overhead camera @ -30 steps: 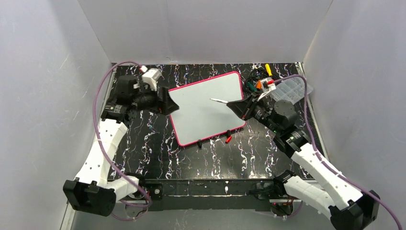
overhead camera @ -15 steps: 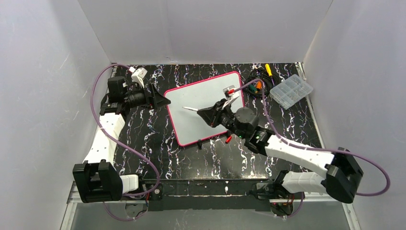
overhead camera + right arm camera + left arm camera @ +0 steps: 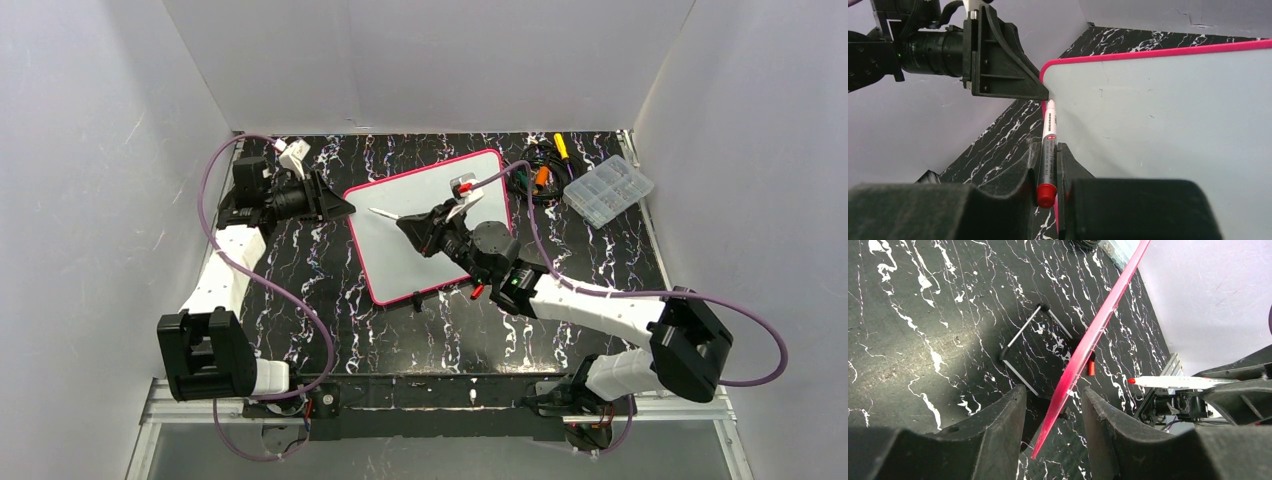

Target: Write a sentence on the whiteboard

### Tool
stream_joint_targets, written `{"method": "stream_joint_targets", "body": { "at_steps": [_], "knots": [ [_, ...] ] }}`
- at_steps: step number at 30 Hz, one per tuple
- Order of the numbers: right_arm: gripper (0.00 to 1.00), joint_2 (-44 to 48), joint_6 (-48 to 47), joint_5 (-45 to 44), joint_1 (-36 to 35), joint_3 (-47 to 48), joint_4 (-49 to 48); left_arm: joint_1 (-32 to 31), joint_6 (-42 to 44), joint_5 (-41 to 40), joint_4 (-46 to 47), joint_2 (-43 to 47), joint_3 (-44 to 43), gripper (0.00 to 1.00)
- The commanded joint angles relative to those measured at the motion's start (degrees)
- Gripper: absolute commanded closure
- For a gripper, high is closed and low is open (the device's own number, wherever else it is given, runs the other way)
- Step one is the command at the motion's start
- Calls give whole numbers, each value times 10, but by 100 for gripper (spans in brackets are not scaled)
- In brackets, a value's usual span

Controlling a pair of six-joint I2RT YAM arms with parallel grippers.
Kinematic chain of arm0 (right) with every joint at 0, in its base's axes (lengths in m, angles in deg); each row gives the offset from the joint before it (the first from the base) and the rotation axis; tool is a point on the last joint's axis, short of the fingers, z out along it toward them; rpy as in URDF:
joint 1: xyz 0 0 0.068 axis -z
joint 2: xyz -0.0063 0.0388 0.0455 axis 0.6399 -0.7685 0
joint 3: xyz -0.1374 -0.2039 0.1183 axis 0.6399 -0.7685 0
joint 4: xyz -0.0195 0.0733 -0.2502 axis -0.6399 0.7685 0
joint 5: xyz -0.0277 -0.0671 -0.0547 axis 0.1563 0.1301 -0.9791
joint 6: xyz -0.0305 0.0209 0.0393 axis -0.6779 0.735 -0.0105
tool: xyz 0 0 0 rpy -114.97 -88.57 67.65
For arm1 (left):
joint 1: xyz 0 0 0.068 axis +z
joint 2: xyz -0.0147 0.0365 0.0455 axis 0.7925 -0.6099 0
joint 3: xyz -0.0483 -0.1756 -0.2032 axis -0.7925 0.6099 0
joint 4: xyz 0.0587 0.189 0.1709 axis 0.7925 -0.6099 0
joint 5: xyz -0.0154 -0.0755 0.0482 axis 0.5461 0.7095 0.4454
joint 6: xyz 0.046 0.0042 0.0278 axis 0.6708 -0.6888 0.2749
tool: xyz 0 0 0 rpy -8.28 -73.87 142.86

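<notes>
The whiteboard lies tilted on the black marbled table, white with a pink-red border, and its face is blank; no sentence shows. My right gripper is shut on a white marker with a red end over the board's left part, tip near the left edge. In the right wrist view the board fills the right side. My left gripper is open, its jaws astride the board's pink edge without visibly touching it. The marker also shows in the left wrist view.
A clear plastic compartment box sits at the back right, beside a tangle of cables and small tools. A red cap and black clips lie at the board's near edge. A wire stand lies under the board. Grey walls enclose the table.
My right arm has carried the marker leftwards across the board, from about its middle to near its left edge. My left gripper has drawn back slightly at the board's left edge.
</notes>
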Motion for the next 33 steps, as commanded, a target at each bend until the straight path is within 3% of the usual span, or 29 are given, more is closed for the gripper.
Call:
{"method": "stream_joint_targets", "body": {
  "at_steps": [1,5,14,27,33],
  "knots": [
    [99,-14,-21,-22,-4,38,-51,0,-13,20,13,-6,4,58],
    [99,-27,-28,-24,-6,49,-54,0,-15,18,17,-9,7,62],
    [99,-54,-47,-43,-16,68,-58,-4,-10,11,18,-14,12,82],
    [99,-76,-68,-71,-28,80,-68,-13,8,-3,14,3,20,99],
    [99,-79,-72,-77,-31,79,-79,-19,20,-10,14,19,26,100]
  ]
}}
